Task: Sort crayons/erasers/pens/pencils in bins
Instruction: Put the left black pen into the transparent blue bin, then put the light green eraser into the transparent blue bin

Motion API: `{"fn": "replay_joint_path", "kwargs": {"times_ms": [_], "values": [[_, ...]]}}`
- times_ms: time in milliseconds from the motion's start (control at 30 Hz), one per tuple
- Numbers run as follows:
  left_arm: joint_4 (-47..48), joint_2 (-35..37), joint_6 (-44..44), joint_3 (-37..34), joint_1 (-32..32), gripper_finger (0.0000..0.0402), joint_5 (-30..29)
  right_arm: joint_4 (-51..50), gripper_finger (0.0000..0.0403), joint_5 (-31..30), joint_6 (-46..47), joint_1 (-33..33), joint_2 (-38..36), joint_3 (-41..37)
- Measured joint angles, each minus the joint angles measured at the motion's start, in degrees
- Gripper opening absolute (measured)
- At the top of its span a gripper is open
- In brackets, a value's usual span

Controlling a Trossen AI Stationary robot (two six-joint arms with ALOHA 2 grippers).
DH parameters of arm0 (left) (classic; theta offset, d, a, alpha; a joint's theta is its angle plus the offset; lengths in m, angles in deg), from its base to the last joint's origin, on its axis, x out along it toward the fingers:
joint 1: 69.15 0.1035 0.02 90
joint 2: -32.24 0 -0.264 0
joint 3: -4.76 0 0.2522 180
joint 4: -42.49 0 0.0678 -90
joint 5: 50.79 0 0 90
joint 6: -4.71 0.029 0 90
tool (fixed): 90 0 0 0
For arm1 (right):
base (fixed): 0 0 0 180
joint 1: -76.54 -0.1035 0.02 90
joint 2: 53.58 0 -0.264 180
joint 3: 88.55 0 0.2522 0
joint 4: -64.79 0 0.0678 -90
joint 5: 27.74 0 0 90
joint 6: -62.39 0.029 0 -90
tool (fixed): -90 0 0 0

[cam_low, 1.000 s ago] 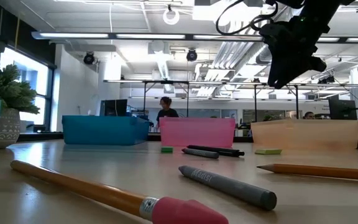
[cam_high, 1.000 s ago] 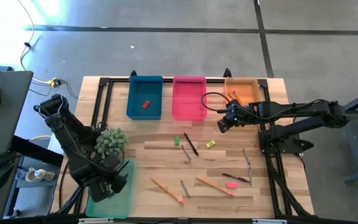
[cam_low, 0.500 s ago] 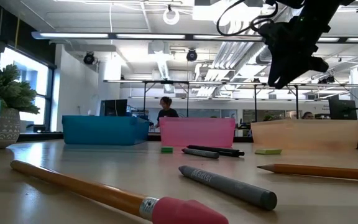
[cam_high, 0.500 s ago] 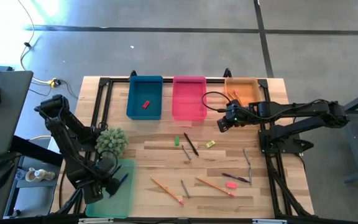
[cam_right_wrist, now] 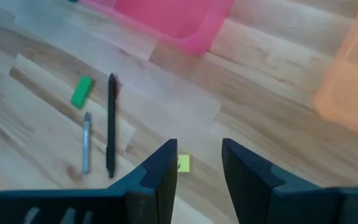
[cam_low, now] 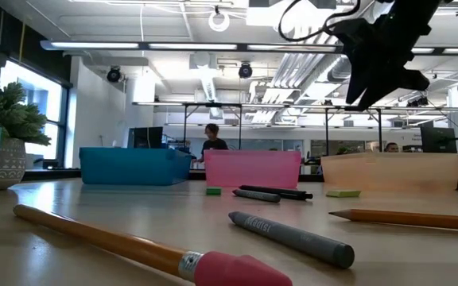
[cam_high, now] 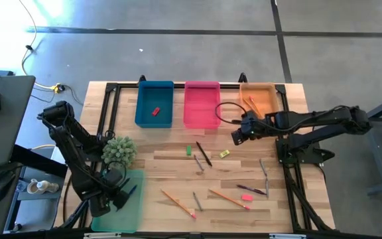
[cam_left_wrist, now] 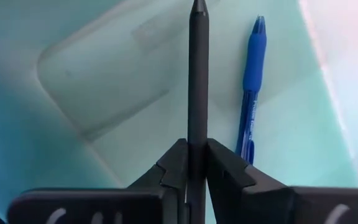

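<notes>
Four shallow plastic bins frame the wooden table (cam_high: 178, 174); my left gripper (cam_left_wrist: 189, 163), over the light green bin (cam_left_wrist: 104, 81), pinches a slim black pen (cam_left_wrist: 197, 74) beside a blue pen (cam_left_wrist: 252, 68), for sorting. My right gripper (cam_right_wrist: 197, 163) hangs parted and empty above a small yellow-green eraser (cam_right_wrist: 183, 163), seemingly its target.

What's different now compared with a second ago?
The left gripper pulled back toward the table's left edge over the green bin, uncovering a blue pen lying in it; it holds a dark pen. The right gripper shifted slightly toward the table's front. Everything on the table stayed put.
</notes>
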Motion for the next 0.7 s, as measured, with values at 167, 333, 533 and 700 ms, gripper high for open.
{"fn": "replay_joint_path", "kwargs": {"times_ms": [167,333,533,700], "values": [[0.0,0.0,0.2,0.0,0.0,0.0091,0.0,0.1,0.0118,0.0,2.2,-3.1,0.0,0.0],[0.1,0.4,0.2,0.0,0.0,0.0142,0.3,2.9,0.0118,-0.9,2.8,-5.6,0.0,0.0],[0.6,4.2,2.1,0.0,0.0,0.018,-0.4,7.3,0.0118,-3.7,0.9,-7.6,0.0,0.0],[1.8,9.0,2.7,0.0,0.0,0.0185,-4.9,9.5,0.0118,-4.2,-2.4,-7.8,0.0,0.0]]}}
